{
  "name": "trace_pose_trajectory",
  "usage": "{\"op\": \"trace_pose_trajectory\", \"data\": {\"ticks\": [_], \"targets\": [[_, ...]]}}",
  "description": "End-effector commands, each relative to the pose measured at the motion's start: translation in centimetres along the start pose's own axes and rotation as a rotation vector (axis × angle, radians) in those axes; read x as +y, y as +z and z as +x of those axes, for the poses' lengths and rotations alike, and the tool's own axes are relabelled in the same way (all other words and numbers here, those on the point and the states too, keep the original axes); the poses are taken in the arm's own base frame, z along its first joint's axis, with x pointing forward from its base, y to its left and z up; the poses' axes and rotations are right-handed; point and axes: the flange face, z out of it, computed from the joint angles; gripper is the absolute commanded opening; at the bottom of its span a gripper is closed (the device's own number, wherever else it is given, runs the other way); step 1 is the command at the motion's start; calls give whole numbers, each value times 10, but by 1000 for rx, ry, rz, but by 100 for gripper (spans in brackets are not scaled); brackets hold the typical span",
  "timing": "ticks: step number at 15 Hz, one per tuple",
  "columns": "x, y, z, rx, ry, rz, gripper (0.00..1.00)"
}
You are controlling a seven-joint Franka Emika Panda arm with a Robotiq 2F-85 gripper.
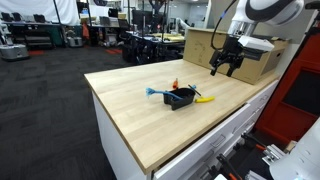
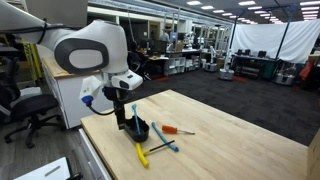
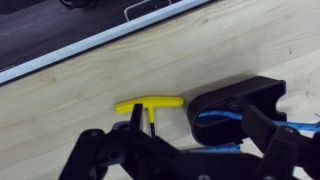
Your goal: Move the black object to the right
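Observation:
The black object is a small low-walled tray (image 1: 181, 98) on the light wooden table (image 1: 140, 120); it also shows in the other exterior view (image 2: 139, 131). In the wrist view the black tray (image 3: 240, 93) lies at right with a blue item (image 3: 222, 117) inside it. A yellow T-handled tool (image 3: 150, 103) lies beside the tray. My gripper (image 1: 226, 66) is open and empty, hovering above the table a little off to the side of the tray. In the wrist view my gripper's (image 3: 200, 135) fingers spread either side, partly covering the tray.
A piece of blue rope (image 1: 155, 93), an orange-handled screwdriver (image 2: 178, 131) and the yellow tool (image 1: 204, 99) lie around the tray. A cardboard box (image 1: 205, 45) stands on the table behind the gripper. The table edge (image 3: 90, 45) runs close past the yellow tool.

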Motion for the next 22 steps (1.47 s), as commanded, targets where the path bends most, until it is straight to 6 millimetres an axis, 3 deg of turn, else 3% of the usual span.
{"op": "trace_pose_trajectory", "data": {"ticks": [1, 6, 9, 17, 22], "targets": [[0, 4, 33, -6, -20, -20, 100], [-5, 15, 59, -17, -22, -49, 100], [-2, 32, 76, -22, -23, -57, 100], [25, 102, 117, -63, 62, -56, 100], [24, 143, 126, -79, 84, -92, 100]]}}
